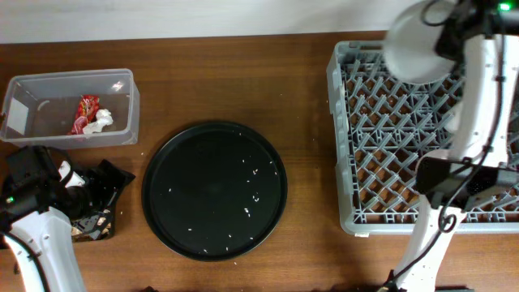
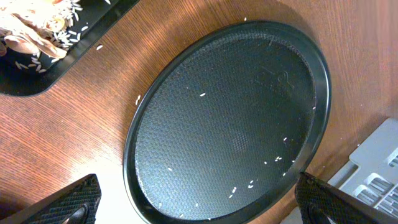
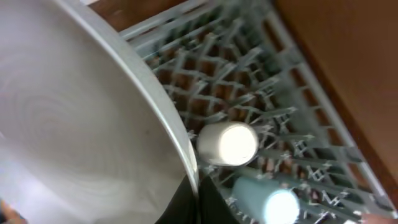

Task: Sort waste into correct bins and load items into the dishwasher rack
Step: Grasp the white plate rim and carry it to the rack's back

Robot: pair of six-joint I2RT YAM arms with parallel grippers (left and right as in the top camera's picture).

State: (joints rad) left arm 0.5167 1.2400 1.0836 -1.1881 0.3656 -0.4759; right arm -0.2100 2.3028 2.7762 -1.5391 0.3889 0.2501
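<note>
Right end effector (image 3: 189, 202): closed on the rim of the white plate (image 1: 415, 50); its fingers are mostly cut off at the bottom edge of the wrist view.
White plate: held above the far edge of the dishwasher rack (image 1: 377, 219); in the wrist view it is blurred and fills the left half.
Right wrist view only: a white cup (image 3: 227, 144) and a small light-blue cup (image 3: 275, 206) lie in the rack; they cannot be made out overhead.
Left end effector (image 2: 202, 208): spread wide, with its fingers (image 2: 73, 202) at the lower corners of the frame, beside the round black tray (image 1: 215, 191).
Round black tray: stray rice grains on it; it sits on the table (image 1: 243, 81).
Flat black tray (image 2: 62, 62): holds the rice heap (image 2: 37, 25); cut off in the left wrist view and largely under the arm overhead.
Clear tub (image 1: 69, 139): holds the red wrapper (image 1: 87, 109) and the crumpled white paper (image 1: 101, 122); seen overhead only.
</note>
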